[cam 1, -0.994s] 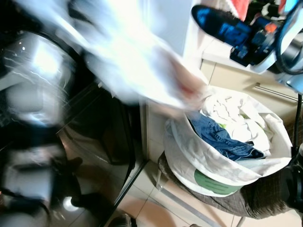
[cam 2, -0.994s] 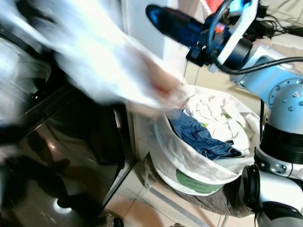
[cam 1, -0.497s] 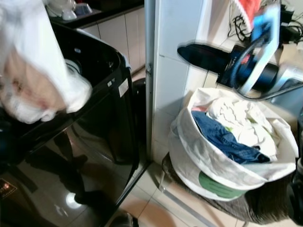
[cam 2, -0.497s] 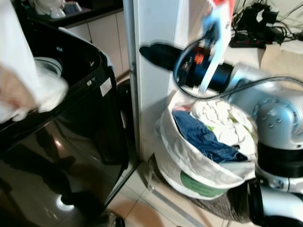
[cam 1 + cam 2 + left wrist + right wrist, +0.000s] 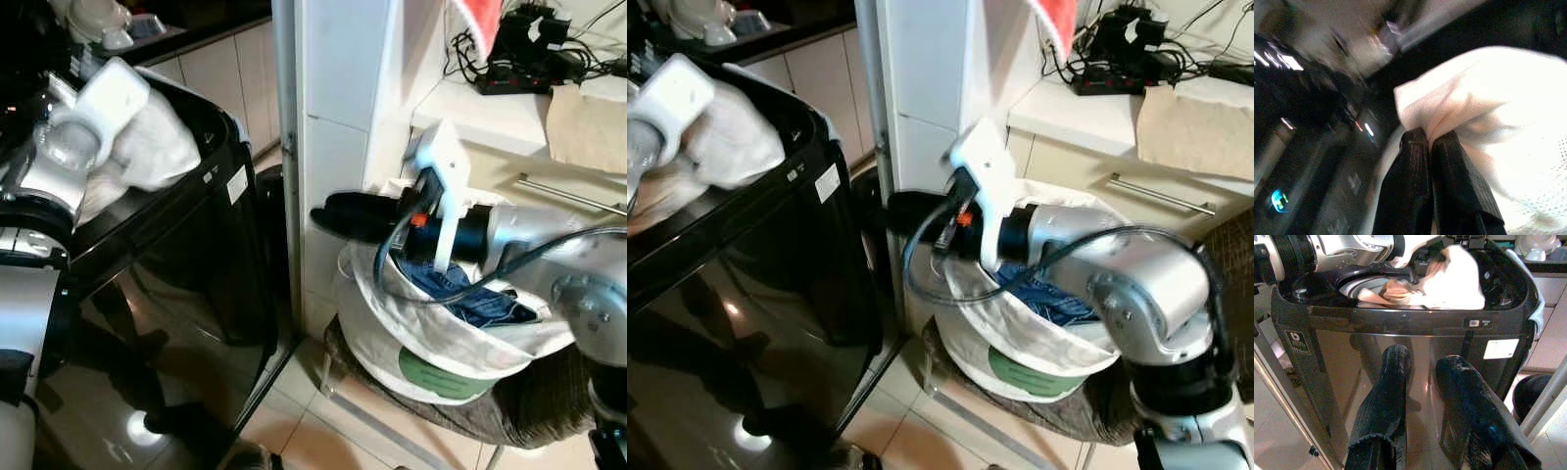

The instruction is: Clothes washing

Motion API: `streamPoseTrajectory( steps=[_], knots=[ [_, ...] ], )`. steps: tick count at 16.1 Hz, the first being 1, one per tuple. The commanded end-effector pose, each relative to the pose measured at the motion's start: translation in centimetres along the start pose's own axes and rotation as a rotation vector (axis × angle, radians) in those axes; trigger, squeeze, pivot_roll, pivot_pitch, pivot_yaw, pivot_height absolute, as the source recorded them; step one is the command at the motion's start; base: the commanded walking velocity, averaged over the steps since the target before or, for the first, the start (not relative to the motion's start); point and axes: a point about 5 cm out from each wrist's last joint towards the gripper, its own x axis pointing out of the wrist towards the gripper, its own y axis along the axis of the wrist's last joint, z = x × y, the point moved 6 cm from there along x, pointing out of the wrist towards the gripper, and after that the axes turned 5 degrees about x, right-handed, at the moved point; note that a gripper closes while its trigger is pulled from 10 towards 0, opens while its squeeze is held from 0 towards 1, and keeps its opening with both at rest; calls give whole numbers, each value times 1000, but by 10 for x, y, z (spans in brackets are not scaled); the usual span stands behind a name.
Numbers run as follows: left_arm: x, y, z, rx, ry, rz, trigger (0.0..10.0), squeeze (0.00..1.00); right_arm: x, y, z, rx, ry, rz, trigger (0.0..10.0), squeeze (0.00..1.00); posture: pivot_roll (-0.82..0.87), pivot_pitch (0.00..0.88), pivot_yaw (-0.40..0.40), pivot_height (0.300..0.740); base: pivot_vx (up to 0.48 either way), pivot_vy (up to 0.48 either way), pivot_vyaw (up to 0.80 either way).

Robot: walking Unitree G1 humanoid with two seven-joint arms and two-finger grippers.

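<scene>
Loading the white garment [image 5: 147,147] into the top-loading washing machine [image 5: 196,284] is the step in hand, judged from the task. In the left eye view the left arm reaches over the machine's open top, and the garment bunches just beyond its wrist, held inside the black rim. To do this well, lower the cloth fully below the rim before letting go, so no fold hangs outside. The right gripper [image 5: 343,217] hovers between the machine and the laundry basket [image 5: 431,338], which sits just behind and below it on a grey chair [image 5: 529,411] and holds blue jeans [image 5: 470,299].

In the right eye view a white pillar [image 5: 921,88] stands beside the machine, with a countertop [image 5: 1097,108] carrying cables behind the basket. Pale floor tiles lie below.

In the left wrist view the left gripper [image 5: 1431,142] has its fingers pressed together, pinching a fold of the garment, which spreads directly ahead of the tips.

In the right wrist view the right gripper's fingers [image 5: 1383,396] are spread and empty; the machine's glossy front lies ahead of them, the garment above in the tub opening.
</scene>
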Motion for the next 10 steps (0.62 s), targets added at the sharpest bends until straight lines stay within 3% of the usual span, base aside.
streamPoseTrajectory(
  steps=[1, 2, 7, 9, 10],
  knots=[
    [-3, -12, -5, 27, -62, -78, 10000, 0, 0, 0, -1, -22, -7, -5, 10000, 0, -63, 0, 56, 740, 0, 0, 0],
    [-6, -19, -7, 18, -110, -110, 10000, 1000, 0, -1, -2, -22, -5, -11, 10000, 0, -61, 0, 53, 740, 0, 0, 0],
    [-17, -37, -26, -6, -152, -162, 10000, 1000, -1, -6, 3, -30, -19, -35, 10000, 0, -45, 0, 42, 740, 0, 0, 0],
    [-19, -30, -34, -91, -146, -90, 10000, 1000, -2, -15, 32, -13, -161, -65, 10000, 0, -43, 0, 42, 740, 0, 0, 0],
    [-18, -5, -26, -184, -193, 50, 10000, 0, -6, -26, 62, -1, -314, -97, 10000, 0, -40, 0, 43, 740, 0, 0, 0]
  ],
)
